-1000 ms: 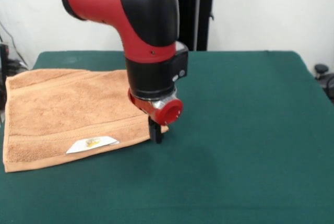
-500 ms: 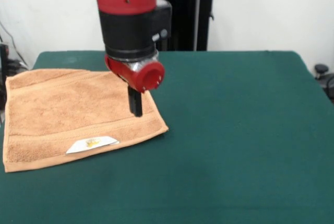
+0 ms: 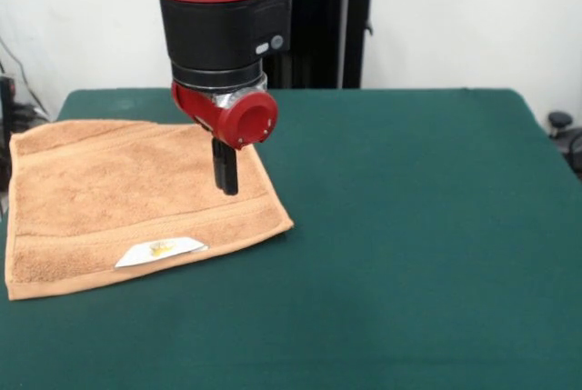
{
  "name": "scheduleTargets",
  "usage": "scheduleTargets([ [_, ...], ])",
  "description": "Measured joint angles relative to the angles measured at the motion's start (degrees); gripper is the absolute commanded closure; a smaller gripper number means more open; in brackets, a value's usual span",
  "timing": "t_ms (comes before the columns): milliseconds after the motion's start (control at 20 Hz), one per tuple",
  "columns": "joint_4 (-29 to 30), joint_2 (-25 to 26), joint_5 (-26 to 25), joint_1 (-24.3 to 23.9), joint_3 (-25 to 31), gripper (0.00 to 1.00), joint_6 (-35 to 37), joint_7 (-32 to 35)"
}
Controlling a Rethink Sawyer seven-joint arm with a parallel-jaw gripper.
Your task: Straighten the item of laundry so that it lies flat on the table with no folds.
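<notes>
The gripper (image 3: 225, 181) of a red and black robot arm (image 3: 216, 26) hangs above an orange-tan towel (image 3: 136, 204), its two dark fingers (image 3: 225, 170) drawn narrowly together with nothing between them. The tips do not touch the terry. The fingers point down over the part of the towel near its right edge, above the woven border band (image 3: 164, 231) that runs along the towel's near side. Just above the fingers, a round red cap (image 3: 250, 120) on the wrist faces the camera, with the black wrist housing rising from it.

The towel lies spread flat on the dark green table (image 3: 418, 245), showing no folds, its corners out and its outline roughly square. A small white label (image 3: 161, 250) with a yellow mark rests on the border band close to the towel's near edge, left of the gripper. The towel's left edge reaches the table's left side, and green cloth stretches wide to the towel's right. A black stand (image 3: 341, 22) rises behind the table.
</notes>
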Motion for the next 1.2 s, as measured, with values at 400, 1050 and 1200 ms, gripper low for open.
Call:
scheduleTargets([
  [400, 1.8, -0.1, 0.0, 0.1, -0.2, 1.00, 0.0, 0.0],
  [1050, 4.7, -0.7, 0.0, 0.1, -0.7, 1.00, 0.0, 0.0],
  [1200, 4.8, -0.7, 0.0, 0.2, -0.7, 1.00, 0.0, 0.0],
])
